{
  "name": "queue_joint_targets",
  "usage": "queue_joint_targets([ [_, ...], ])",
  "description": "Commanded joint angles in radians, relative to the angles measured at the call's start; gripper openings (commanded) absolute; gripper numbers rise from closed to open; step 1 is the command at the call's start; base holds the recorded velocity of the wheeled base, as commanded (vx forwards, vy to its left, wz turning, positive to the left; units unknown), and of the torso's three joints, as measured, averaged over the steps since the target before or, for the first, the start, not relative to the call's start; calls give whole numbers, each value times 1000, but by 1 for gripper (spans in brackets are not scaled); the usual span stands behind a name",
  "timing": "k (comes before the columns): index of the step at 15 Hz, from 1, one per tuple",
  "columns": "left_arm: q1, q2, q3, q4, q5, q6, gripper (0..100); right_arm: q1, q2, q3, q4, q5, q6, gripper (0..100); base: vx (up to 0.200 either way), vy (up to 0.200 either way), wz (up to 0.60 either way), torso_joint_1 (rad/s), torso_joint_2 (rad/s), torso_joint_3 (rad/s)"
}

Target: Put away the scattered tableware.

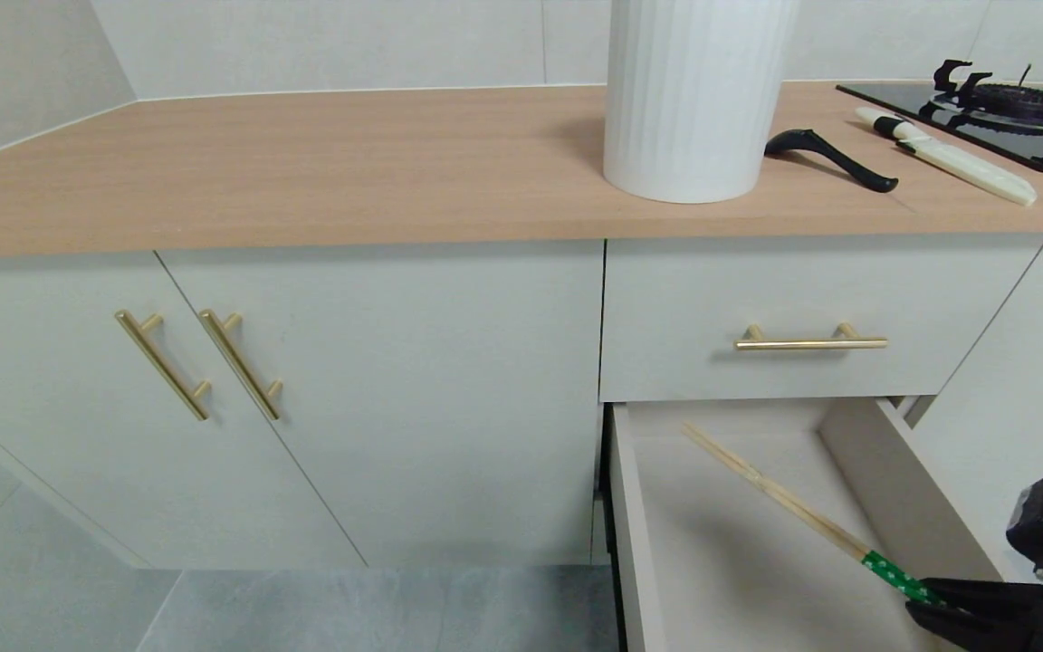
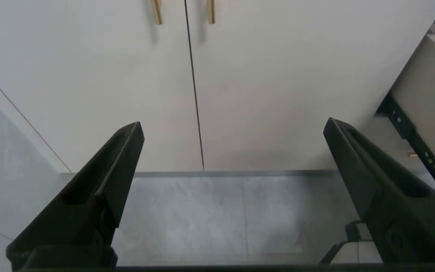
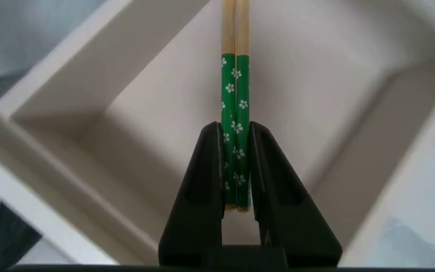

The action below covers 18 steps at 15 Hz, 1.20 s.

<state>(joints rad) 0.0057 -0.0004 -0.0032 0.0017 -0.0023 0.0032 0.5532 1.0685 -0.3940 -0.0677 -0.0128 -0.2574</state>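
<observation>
Head view: a pair of bamboo chopsticks (image 1: 784, 498) with a green-wrapped end slants over the open drawer (image 1: 635, 507), clamped by the right claw (image 1: 929, 605). The woodgrain tabletop (image 1: 304, 172) carries a ribbed white canister (image 1: 689, 100) and a cream knife (image 1: 947, 156).

Left wrist view: the left claw (image 2: 232, 130) gapes wide before smooth cabinet doors (image 2: 278, 75).

Right wrist view: small white blossoms dot the green – two sticks side by side, pinched at that end.

A: Bright, even light, and soft everywhere.
B: Yes. The white canister (image 1: 698, 100) throws only a faint shadow leftward across the countertop (image 1: 304, 163).
A: The chopsticks (image 1: 784, 498) lay a diffuse, dim patch on the floor of the open drawer (image 1: 893, 489).
B: Glare is mild — a thin sheen along the gold handle (image 1: 811, 343). In the head view, cabinet lines lean outward at the edges.
</observation>
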Motion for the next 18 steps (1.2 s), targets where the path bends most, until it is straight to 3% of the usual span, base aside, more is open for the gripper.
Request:
queue_joint_targets([
  [1, 0, 0, 0, 0, -1, 0, 100, 44, 111, 30, -4, -4, 1, 0, 0, 0, 0, 0, 0, 0],
  [3, 0, 0, 0, 0, 1, 0, 100, 45, 254, 43, -66, -4, 9, 0, 0, 0, 0, 0, 0, 0],
  [6, 0, 0, 0, 0, 1, 0, 100, 39, 398, -14, -107, -9, 199, 0, 0, 0, 0, 0, 0, 0],
  [10, 0, 0, 2, 0, 1, 0, 100, 19, 439, -92, -107, -9, 322, 0, 0, 0, 0, 0, 0, 0],
  [14, 0, 0, 0, 0, -1, 0, 100, 19, 671, -218, -109, -49, 573, 0, 0, 0, 0, 0, 0, 0],
  [18, 0, 0, 0, 0, -1, 0, 100, 33, 826, -255, -129, -58, 619, 0, 0, 0, 0, 0, 0, 0],
])
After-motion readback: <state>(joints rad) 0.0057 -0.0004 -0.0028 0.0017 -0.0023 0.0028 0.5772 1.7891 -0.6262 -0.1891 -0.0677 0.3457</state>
